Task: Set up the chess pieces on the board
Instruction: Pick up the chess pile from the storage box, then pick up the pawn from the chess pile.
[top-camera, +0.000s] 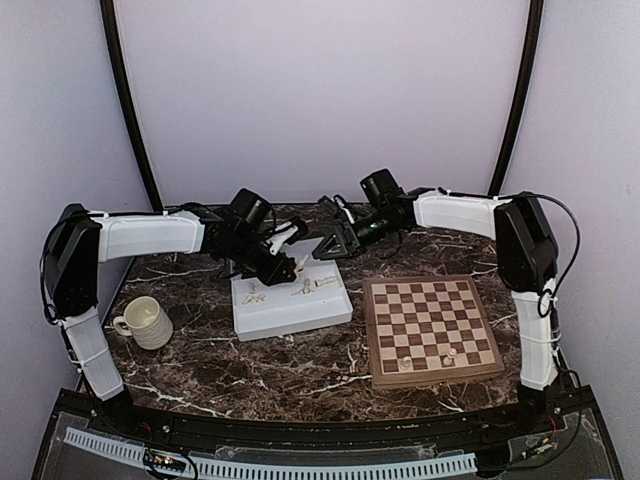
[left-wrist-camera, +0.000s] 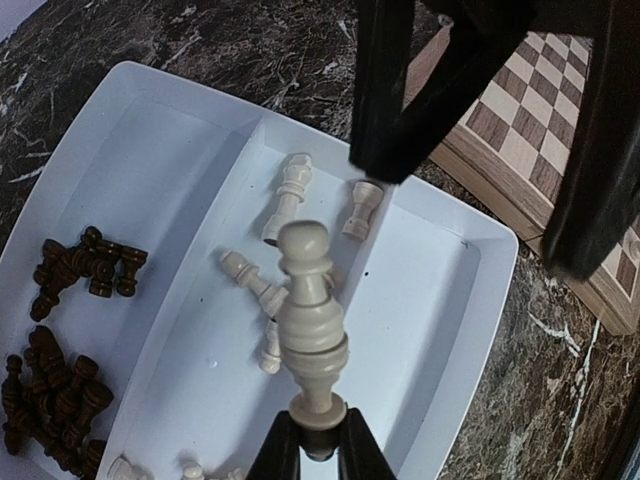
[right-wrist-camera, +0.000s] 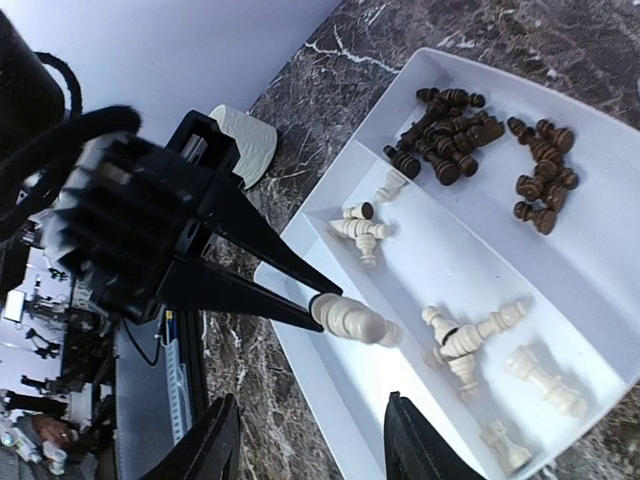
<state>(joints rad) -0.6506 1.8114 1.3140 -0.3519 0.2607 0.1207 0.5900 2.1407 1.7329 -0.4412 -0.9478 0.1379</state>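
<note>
My left gripper (left-wrist-camera: 318, 425) is shut on the base of a cream-white chess piece (left-wrist-camera: 312, 330) and holds it above the tray's cream compartment; it shows in the top view (top-camera: 292, 268) too. My right gripper (right-wrist-camera: 310, 445) is open and empty, just right of the held piece (right-wrist-camera: 355, 320), over the tray's edge (top-camera: 326, 248). Several cream pieces (left-wrist-camera: 285, 195) lie in one compartment of the white tray (left-wrist-camera: 440, 330), several dark brown pieces (left-wrist-camera: 60, 350) in the other. The chessboard (top-camera: 430, 328) lies to the right with two cream pieces (top-camera: 450, 353) near its front edge.
A cream ribbed mug (top-camera: 145, 322) stands on the dark marble table at the left. The right gripper's black fingers (left-wrist-camera: 400, 100) hang close in front of the left wrist camera. The white tray (top-camera: 290, 310) sits between the mug and the board.
</note>
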